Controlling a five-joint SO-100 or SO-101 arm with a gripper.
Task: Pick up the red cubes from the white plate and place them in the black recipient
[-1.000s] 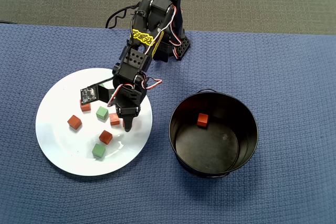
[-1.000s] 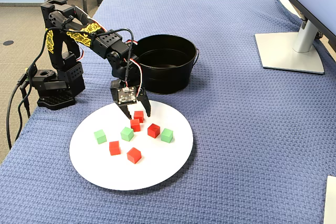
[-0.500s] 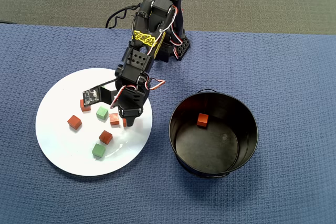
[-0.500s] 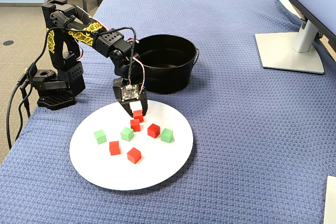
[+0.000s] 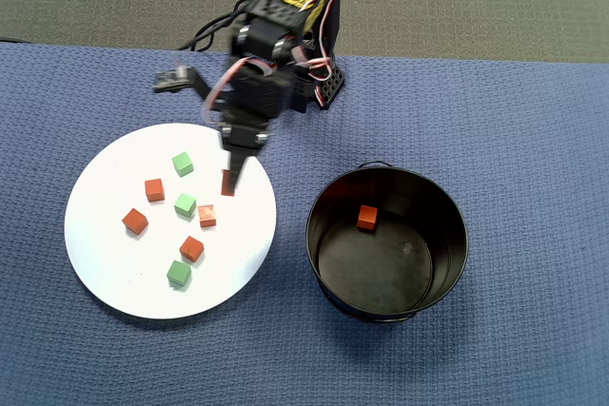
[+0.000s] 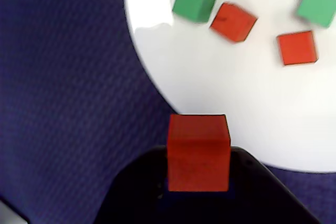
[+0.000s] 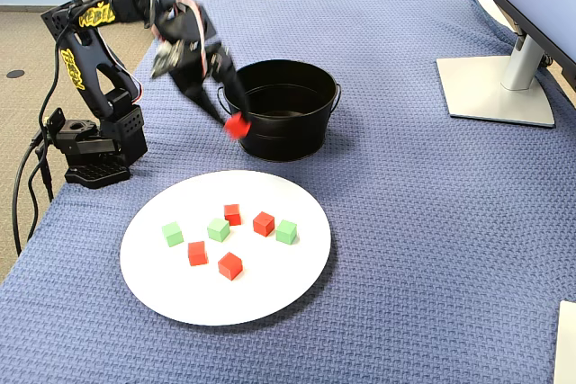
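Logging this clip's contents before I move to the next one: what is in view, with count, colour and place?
red cubes on the plate: four, orange-red, scattered on the plate
red cube in the pot: one, orange-red, on the pot's floor
held red cube: one, orange-red, in the fingers above the plate's edge
green cubes: three, green, among the red ones
white plate: one, white, on the cloth, left in the overhead view
black pot: one, black, right of the plate
blue cloth: one, blue, covering the table
monitor stand: one, grey, far right in the fixed view
arm: one, black
gripper: one, black, shut on a cube
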